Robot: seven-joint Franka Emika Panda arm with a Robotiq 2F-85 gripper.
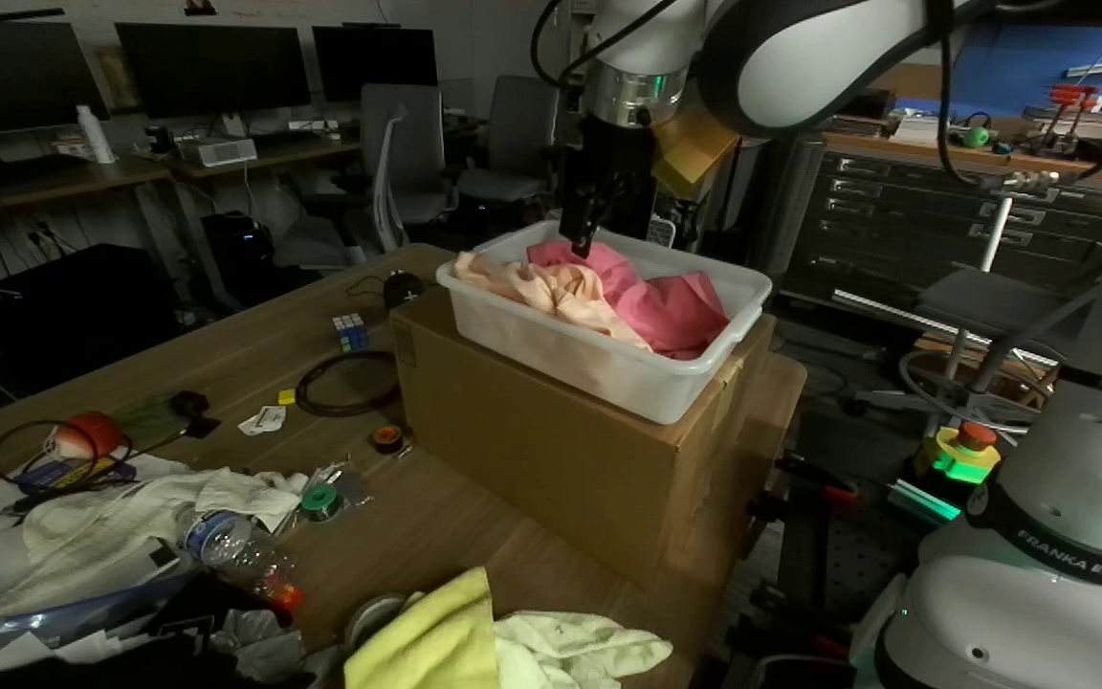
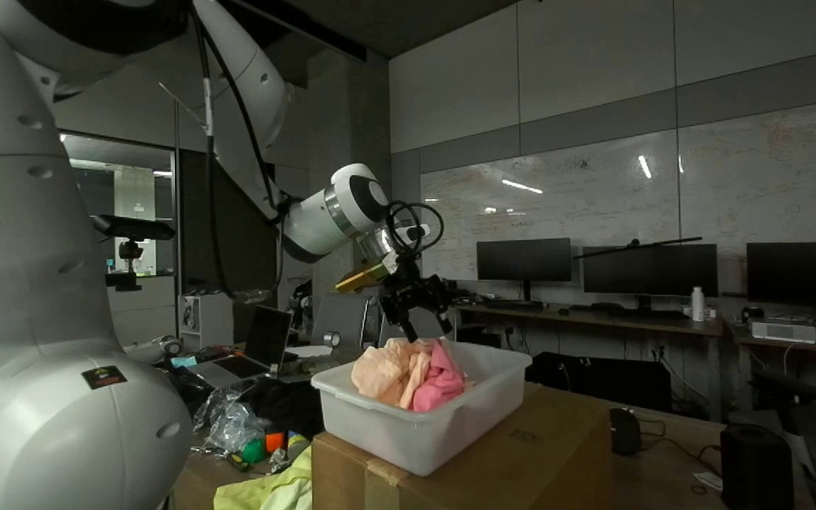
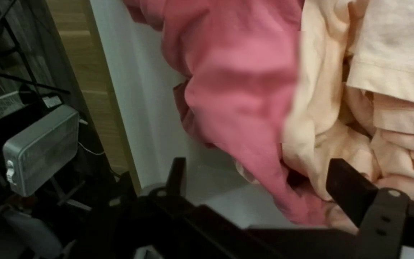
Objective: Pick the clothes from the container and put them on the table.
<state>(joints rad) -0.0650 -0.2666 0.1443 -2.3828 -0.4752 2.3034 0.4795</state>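
Note:
A white plastic container (image 1: 561, 352) (image 2: 415, 435) holds a pink cloth (image 1: 671, 306) and a peach cloth (image 1: 561, 289). The cloths lie bunched against each other; the pink (image 2: 440, 382) and peach (image 2: 380, 372) also show in the other exterior view. My gripper (image 1: 580, 239) (image 2: 428, 331) points down just above the clothes. In the wrist view, the gripper (image 3: 257, 162) has its fingers wide apart with nothing clamped between them. The pink cloth (image 3: 235, 82) lies ahead of and partly between them; the peach cloth (image 3: 390, 118) is by the right finger. The wooden table (image 1: 484, 545) shows below.
The container stands on a cardboard box (image 1: 532, 450) on the table. A yellow cloth (image 1: 436, 632) and a pale cloth (image 1: 570, 651) lie at the table's near edge. A plastic bottle (image 1: 235, 550), a white cloth (image 1: 130, 507), a cable coil (image 1: 307, 388) and a puzzle cube (image 1: 350, 332) lie beside the box.

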